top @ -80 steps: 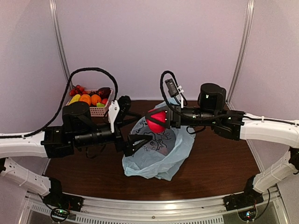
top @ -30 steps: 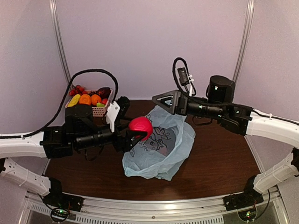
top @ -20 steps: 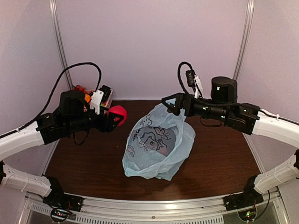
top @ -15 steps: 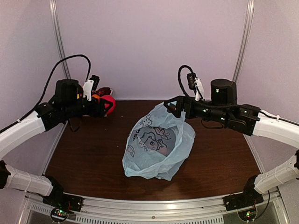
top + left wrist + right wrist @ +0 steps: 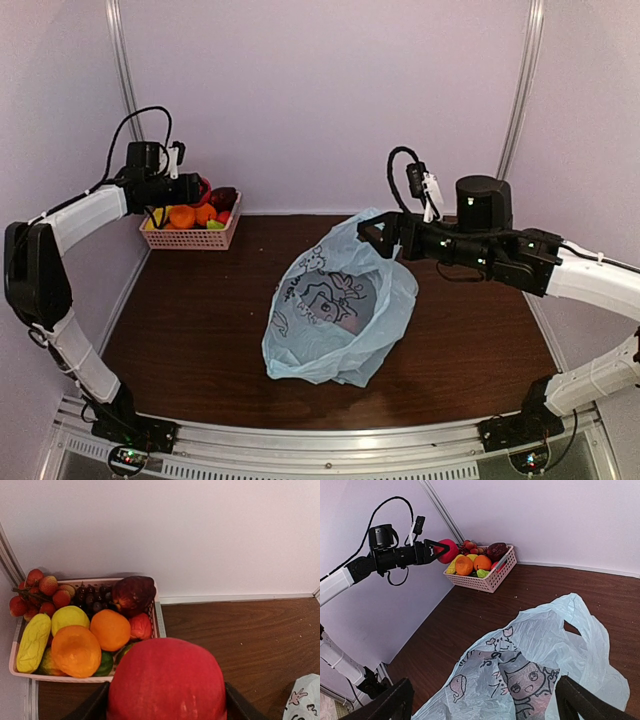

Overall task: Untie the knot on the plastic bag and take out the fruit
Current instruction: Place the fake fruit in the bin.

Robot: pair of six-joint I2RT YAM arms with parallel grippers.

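My left tool (image 5: 196, 188) grips a red round fruit (image 5: 166, 680), the pink basket (image 5: 70, 678) just below and ahead; my right tool (image 5: 372, 234), jaws spread, hangs over the plastic bag (image 5: 335, 320) on the surface (image 5: 200, 320).

Plain pale lilac walls (image 5: 320, 90) around me filling the upper frame, silver upright rails (image 5: 124, 70) at upper left and upper right, dark brown wooden table (image 5: 190, 330) across the lower half, soft even light.
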